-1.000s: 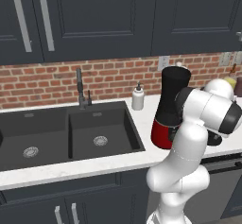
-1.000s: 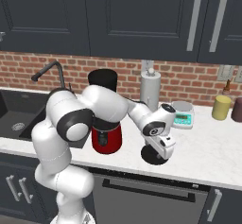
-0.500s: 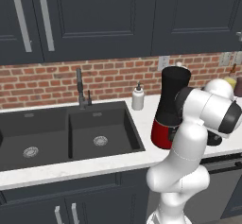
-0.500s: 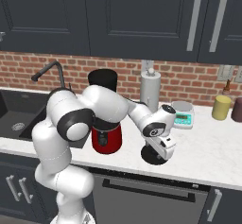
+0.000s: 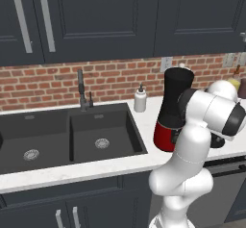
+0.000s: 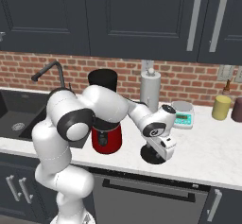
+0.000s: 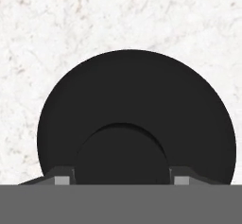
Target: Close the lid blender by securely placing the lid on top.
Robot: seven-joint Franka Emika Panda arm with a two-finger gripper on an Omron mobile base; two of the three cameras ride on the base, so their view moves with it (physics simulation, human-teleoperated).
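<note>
Blender (image 6: 105, 119) stands on the white marble counter (image 6: 208, 147), its matte black jar open on top over the red base, just right of the dark sink (image 5: 67, 138). Its round black lid (image 7: 136, 119) lies flat on the counter to the blender's right. Down over it sits the gripper (image 7: 123, 173), one fingertip (image 7: 64, 176) at each side of the lid's raised centre knob; whether they pinch it I cannot tell. A white pump bottle (image 5: 140, 99) waits by the brick wall.
</note>
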